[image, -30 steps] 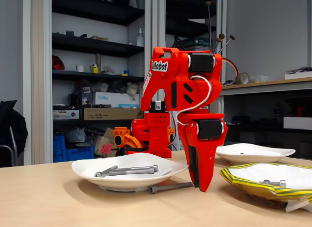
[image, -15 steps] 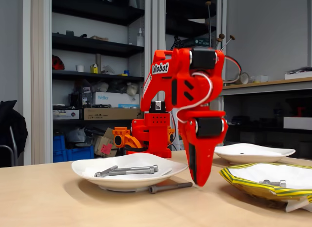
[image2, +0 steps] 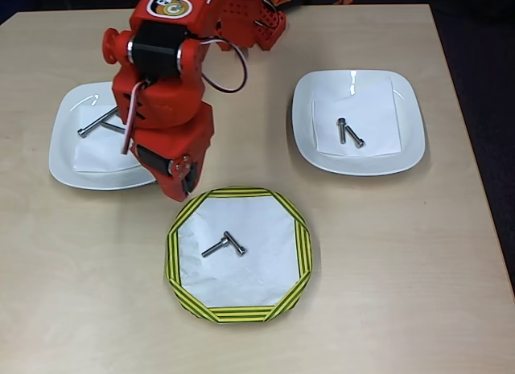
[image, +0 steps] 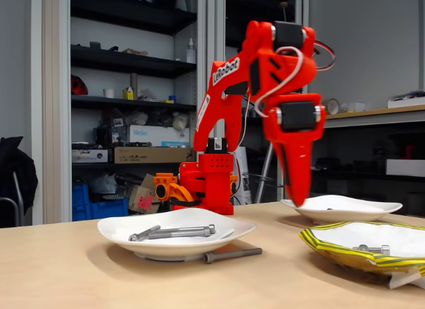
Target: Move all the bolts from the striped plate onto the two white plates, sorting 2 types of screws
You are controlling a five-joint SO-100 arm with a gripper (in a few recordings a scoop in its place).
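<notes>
fingers: red plastic two-finger gripper (image: 298,201) (image2: 183,189) points straight down, tips in the air above the table, nothing seen between them; fingers look pressed together, but can't tell for sure.
fingers' place: overhead view – tips over bare table just off the upper-left rim of the striped plate, beside the left white plate's lower-right edge.
arm pose: red SO-100 arm (image: 265,63) raised high, elbow at top, forearm bent over and hanging vertical; white cable loops at the wrist; base (image: 206,183) at the table's far side.
striped plate: yellow and dark green striped paper plate w/ white centre (image2: 299,245) (image: 332,249), near edge of table; two short grey metal bolts (image2: 224,244) lie touching in a V near its middle.
left white plate: glossy white shallow plate (image2: 64,149) (image: 126,232), partly under the arm in overhead view; long slim hex-headed bolts (image: 176,232) (image2: 96,123) lie on it.
loose bolt: one long grey bolt (image: 231,254) on the table, just in front of that plate in fixed view.
right white plate: second glossy white plate (image2: 406,141) (image: 372,208); two short stubby bolts (image2: 348,133) lie close together on it.
table: light wood-look top (image2: 402,293).
</notes>
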